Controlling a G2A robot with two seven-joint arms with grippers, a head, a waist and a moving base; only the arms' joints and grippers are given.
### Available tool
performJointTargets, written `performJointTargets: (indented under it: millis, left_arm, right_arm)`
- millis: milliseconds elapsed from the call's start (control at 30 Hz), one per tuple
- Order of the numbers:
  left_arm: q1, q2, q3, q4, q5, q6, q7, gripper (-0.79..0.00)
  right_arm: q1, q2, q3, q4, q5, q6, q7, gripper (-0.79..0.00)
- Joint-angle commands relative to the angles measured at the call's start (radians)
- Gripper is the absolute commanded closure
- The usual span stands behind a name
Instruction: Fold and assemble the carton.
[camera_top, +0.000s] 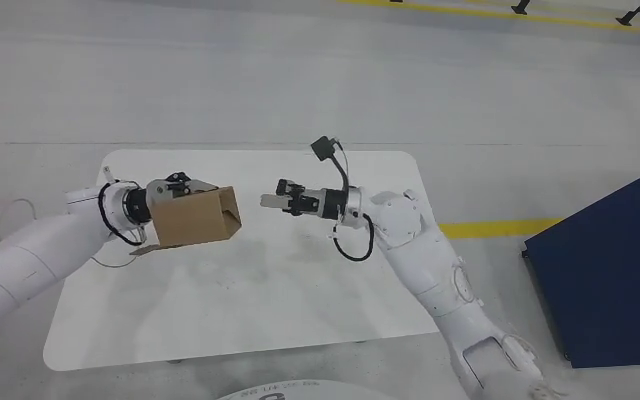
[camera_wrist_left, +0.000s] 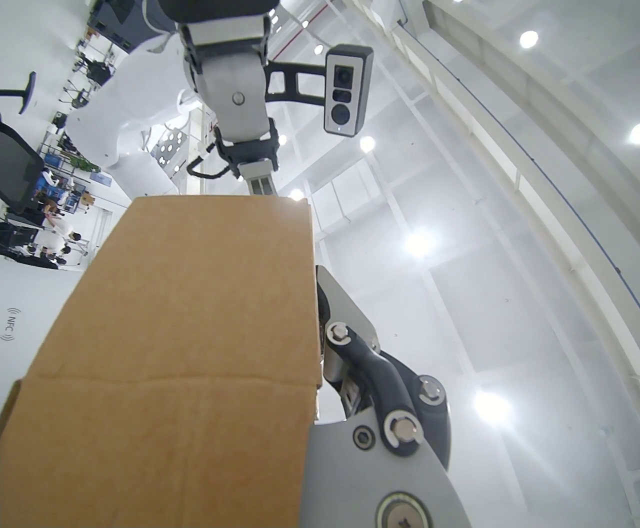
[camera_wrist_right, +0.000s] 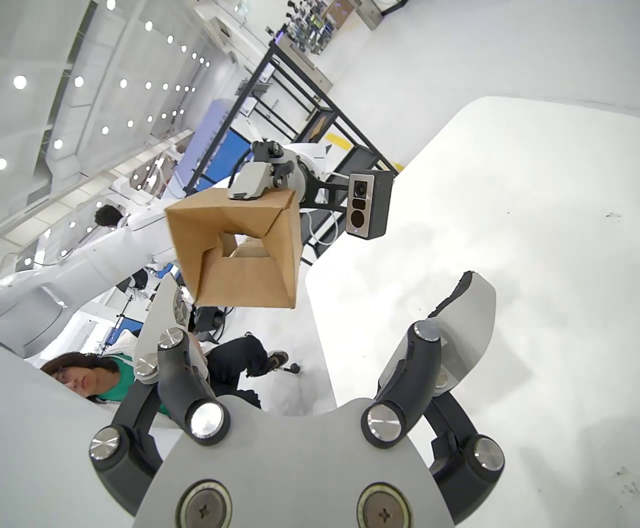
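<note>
A brown carton (camera_top: 195, 218) is held in the air over the left part of the white table (camera_top: 300, 300), its open end turned toward the right arm. My left gripper (camera_top: 190, 188) is shut on the carton's upper wall (camera_wrist_left: 190, 325); one finger (camera_wrist_left: 345, 310) shows beside that wall and the other is hidden behind the cardboard. In the right wrist view the carton (camera_wrist_right: 250, 280) shows inner flaps folded partly inward around a square hole. My right gripper (camera_top: 275, 200) is level with that open end, a short gap away, and open (camera_wrist_right: 320, 300) with nothing between its fingers.
Bare table top (camera_wrist_right: 500, 200) lies below and to the right of both grippers. A dark blue block (camera_top: 590, 270) stands on the floor off the table's right side. The table's straight front edge is near the robot.
</note>
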Motion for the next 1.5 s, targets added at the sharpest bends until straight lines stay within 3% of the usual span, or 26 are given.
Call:
performJointTargets:
  millis: [0, 100, 167, 300, 400, 433, 467, 500, 700, 900, 1267, 1367, 1467]
  left_arm:
    - [-0.032, -0.003, 0.0, 0.051, 0.097, 0.009, 0.024, 0.0]
    - [-0.081, -0.02, 0.0, 0.049, 0.283, -0.009, 0.19, 0.0]
    - [-0.114, -0.035, 0.0, 0.005, 0.422, 0.029, 0.356, 0.0]
    - [-0.151, -0.076, 0.0, -0.12, 0.714, 0.198, 0.667, 0.0]
    - [-0.151, -0.119, 0.0, -0.184, 0.84, 0.354, 0.739, 0.0]
    - [-0.15, -0.135, 0.0, -0.192, 0.88, 0.397, 0.749, -0.043]
    - [-0.151, -0.152, 0.0, -0.194, 0.91, 0.432, 0.752, -0.388]
    - [-0.149, -0.169, 0.0, -0.193, 0.938, 0.46, 0.75, -0.785]
    - [-0.145, -0.257, 0.0, -0.137, 1.099, 0.545, 0.693, -0.785]
    - [-0.145, -0.308, 0.0, -0.086, 1.189, 0.548, 0.618, -0.785]
    - [-0.137, -0.333, -0.033, -0.019, 1.182, 0.481, 0.539, -0.785]
    - [-0.13, -0.331, -0.045, -0.01, 1.184, 0.475, 0.545, -0.785]
    - [-0.117, -0.33, -0.091, 0.027, 1.151, 0.457, 0.619, -0.785]
  right_arm:
    - [-0.038, 0.009, 0.049, -0.02, 0.022, -0.022, 0.002, -0.785]
    - [-0.096, 0.02, 0.114, -0.052, 0.053, -0.061, 0.005, -0.785]
    - [-0.137, 0.027, 0.157, -0.072, 0.075, -0.089, 0.003, -0.785]
    - [-0.228, 0.039, 0.239, -0.112, 0.112, -0.156, -0.006, -0.785]
    - [-0.289, 0.045, 0.286, -0.142, 0.125, -0.19, -0.013, -0.785]
    - [-0.304, 0.047, 0.298, -0.15, 0.13, -0.197, -0.013, -0.785]
    - [-0.318, 0.048, 0.307, -0.157, 0.134, -0.203, -0.013, -0.785]
    - [-0.329, 0.049, 0.316, -0.164, 0.136, -0.208, -0.012, -0.785]
    - [-0.356, 0.054, 0.332, -0.185, 0.145, -0.216, 0.0, -0.785]
    - [-0.342, 0.056, 0.308, -0.198, 0.125, -0.187, 0.01, -0.785]
    - [-0.296, 0.054, 0.235, -0.215, 0.028, -0.107, -0.015, -0.785]
    - [-0.259, 0.054, 0.19, -0.219, -0.125, 0.035, -0.007, -0.785]
    - [-0.207, 0.046, 0.093, -0.243, -0.325, 0.208, -0.033, -0.785]
